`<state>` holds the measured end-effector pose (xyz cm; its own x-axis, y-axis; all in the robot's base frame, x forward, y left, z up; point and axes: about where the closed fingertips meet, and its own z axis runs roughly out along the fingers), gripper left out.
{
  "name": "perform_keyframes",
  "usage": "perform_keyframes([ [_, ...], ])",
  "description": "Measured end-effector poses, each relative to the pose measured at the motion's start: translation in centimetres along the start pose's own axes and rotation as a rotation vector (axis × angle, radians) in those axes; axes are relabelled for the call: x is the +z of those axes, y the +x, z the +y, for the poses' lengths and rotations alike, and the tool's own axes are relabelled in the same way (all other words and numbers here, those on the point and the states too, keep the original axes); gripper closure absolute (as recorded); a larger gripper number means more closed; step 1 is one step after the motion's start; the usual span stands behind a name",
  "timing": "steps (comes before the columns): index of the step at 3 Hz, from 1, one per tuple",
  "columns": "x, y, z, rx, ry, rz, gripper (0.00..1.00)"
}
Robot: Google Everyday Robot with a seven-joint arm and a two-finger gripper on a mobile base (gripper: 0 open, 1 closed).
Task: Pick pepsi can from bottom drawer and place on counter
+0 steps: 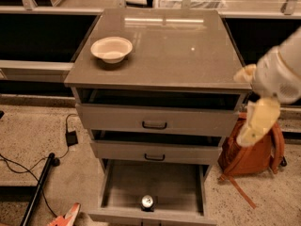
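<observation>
The can is seen upright at the front of the pulled-out bottom drawer. The gripper is held right of the counter; it is open and empty.

Lab-like test space, speckled floor, loose cables left, orange backpack right, my gripper hanging right of the counter

My gripper is pale cream-yellow and hangs just right of the counter, which is glossy grey-brown. The bowl is off-white. The bottom drawer is grey-brown inside. The can shows a silver top. The backpack is orange and the floor is speckled beige.
</observation>
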<state>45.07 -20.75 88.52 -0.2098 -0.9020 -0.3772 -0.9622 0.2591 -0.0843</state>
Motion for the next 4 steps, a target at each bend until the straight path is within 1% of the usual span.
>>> perform_keyframes([
  [1, 7.9, 2.8, 2.5, 0.035, -0.075, -0.209, 0.0],
  [2, 10.5, 4.0, 2.9, 0.072, -0.064, -0.303, 0.0],
  [3, 10.4, 4.0, 2.9, 0.07, -0.062, -0.302, 0.0],
  [4, 13.2, 3.5, 2.6, 0.059, -0.065, -0.392, 0.0],
])
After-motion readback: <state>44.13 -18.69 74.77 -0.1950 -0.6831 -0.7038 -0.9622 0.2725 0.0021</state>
